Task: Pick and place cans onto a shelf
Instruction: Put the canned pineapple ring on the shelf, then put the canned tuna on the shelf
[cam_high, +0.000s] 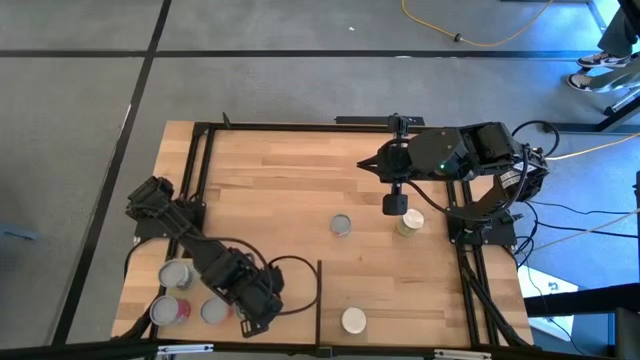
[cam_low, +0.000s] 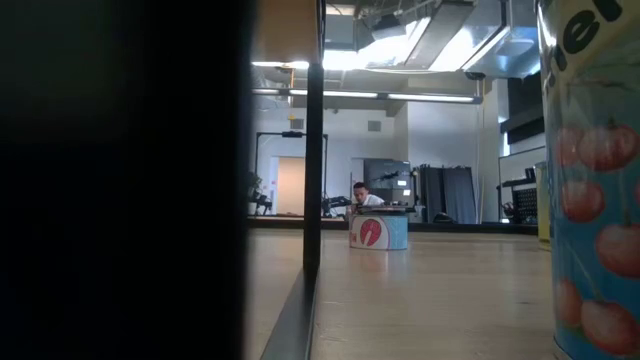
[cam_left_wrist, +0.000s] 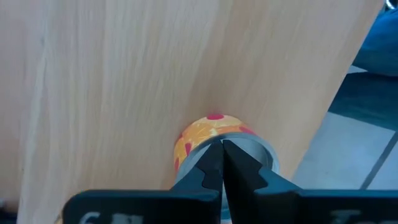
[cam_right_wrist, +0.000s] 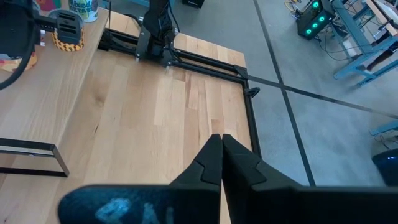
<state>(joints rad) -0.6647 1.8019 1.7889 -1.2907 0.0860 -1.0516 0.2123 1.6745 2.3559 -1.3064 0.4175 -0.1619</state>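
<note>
My left gripper (cam_high: 247, 322) clenched, empty, over shelf (cam_high: 140, 280) beside 3 cans (cam_high: 176, 274). Right gripper (cam_high: 392, 205) clenched, empty, raised.

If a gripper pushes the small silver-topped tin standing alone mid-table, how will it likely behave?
The small silver-topped tin looks rigid metal, so it probably will not deform. Standing upright and squat, it likely slides on the smooth wooden tabletop. If tipped over, its round wall would probably roll.

- No whole word or number can be read anywhere.
- The blue tomato-printed can (cam_low: 592, 180) nearest the low camera shows only cut-off dark letter fragments.
</note>
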